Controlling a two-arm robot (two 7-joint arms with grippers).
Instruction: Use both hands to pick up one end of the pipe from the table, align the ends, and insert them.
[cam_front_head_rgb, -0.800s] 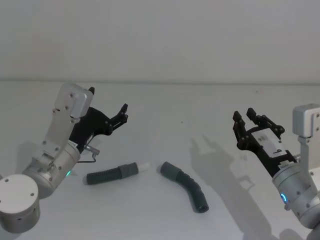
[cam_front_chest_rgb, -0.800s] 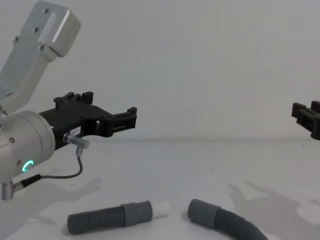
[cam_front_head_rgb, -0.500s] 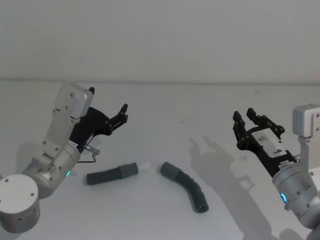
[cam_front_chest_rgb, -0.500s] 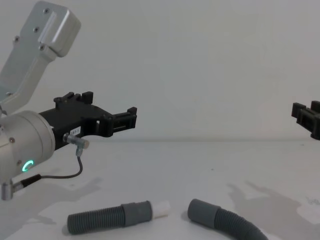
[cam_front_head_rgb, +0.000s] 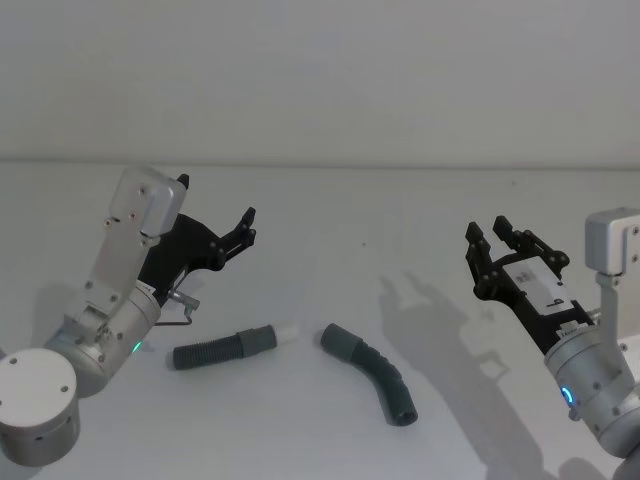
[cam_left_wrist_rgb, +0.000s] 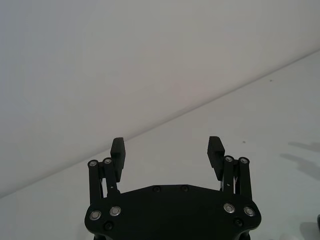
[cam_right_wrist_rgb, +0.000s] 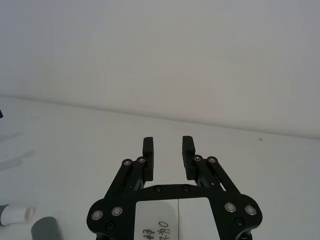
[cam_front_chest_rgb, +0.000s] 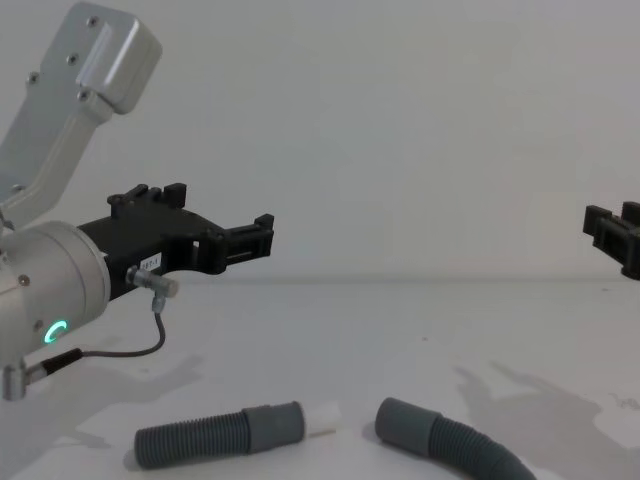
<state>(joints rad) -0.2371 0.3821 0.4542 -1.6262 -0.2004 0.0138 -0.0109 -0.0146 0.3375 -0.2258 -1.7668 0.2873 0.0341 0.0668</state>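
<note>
- The surface (cam_front_head_rgb: 330, 230), matte and pale, lies under the pipe and stretches bare on every side of it.
- The left tool (cam_front_head_rgb: 247, 225) hangs in the air to the left of the pipe and farther back. Its fingers (cam_left_wrist_rgb: 118, 150) are spread wide apart and hold nothing.
- The right tool (cam_front_head_rgb: 488, 232) is raised well to the right of the pipe. Its fingers (cam_right_wrist_rgb: 148, 147) are apart by a narrower gap and hold nothing. A white label (cam_right_wrist_rgb: 177, 220) sits on its back.
- The pipe lies flat in two separate pieces: a curved length (cam_front_head_rgb: 380, 378) on the right and a shorter straight length (cam_front_head_rgb: 210, 351) on the left.
- The curved length's socket cuff (cam_front_head_rgb: 338, 342) points toward the straight length.
- The straight length ends in a grey collar (cam_front_head_rgb: 258, 338).
- The white tip (cam_front_head_rgb: 288, 330) juts from the collar toward the socket cuff, near it but not touching.
</note>
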